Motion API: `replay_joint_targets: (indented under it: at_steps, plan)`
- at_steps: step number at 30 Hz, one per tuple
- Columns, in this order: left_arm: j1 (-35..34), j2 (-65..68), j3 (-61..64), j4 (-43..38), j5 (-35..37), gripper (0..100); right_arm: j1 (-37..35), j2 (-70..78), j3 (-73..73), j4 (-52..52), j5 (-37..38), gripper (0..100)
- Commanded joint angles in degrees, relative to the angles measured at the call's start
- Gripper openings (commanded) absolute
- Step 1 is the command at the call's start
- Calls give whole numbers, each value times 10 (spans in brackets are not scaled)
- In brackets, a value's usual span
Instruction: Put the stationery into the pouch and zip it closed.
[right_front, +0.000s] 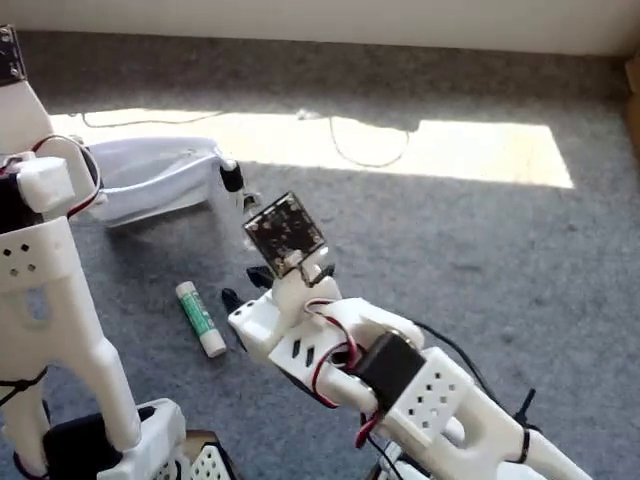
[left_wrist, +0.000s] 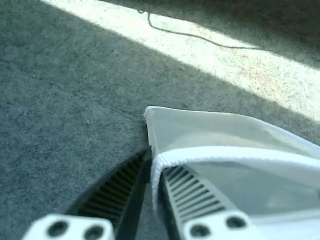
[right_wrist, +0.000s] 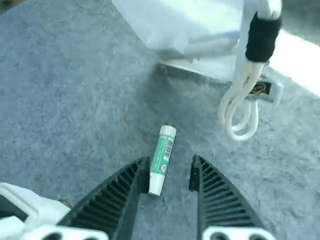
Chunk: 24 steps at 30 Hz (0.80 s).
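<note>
A green and white glue stick (right_front: 200, 318) lies on the grey carpet. In the right wrist view the glue stick (right_wrist: 162, 159) sits between the fingers of my right gripper (right_wrist: 170, 167), which is open and still well above the carpet. The translucent white pouch (right_front: 160, 180) lies beyond it, with a black-sleeved zip pull cord (right_wrist: 261, 36) hanging at its near end. My left gripper (left_wrist: 152, 162) is shut on the pouch's white zip edge (left_wrist: 220, 152) and holds that end up off the carpet.
A thin cable (right_front: 370, 150) loops across the sunlit strip of carpet (right_front: 450, 150) at the back. The left arm's base (right_front: 150, 445) stands at the near left. Open carpet stretches to the right.
</note>
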Motion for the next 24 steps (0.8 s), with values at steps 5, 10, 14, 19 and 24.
replay_joint_targets:
  at_steps: [5, 10, 14, 19, 24]
  plan:
    - [-16, -7, -33, -5, -5, 6, -44, 116, -40, -2, -11, 137]
    - [-17, -7, -33, -5, -4, 6, -46, 204, -44, -41, -50, 139]
    - [-26, -7, -34, -5, -4, 6, -46, 264, -44, -87, -50, 139]
    - [-26, -7, -34, -5, -4, 6, -66, 308, -44, -137, -50, 139]
    - [-43, -7, -36, -5, -3, 6, -89, 348, -44, -182, -51, 139]
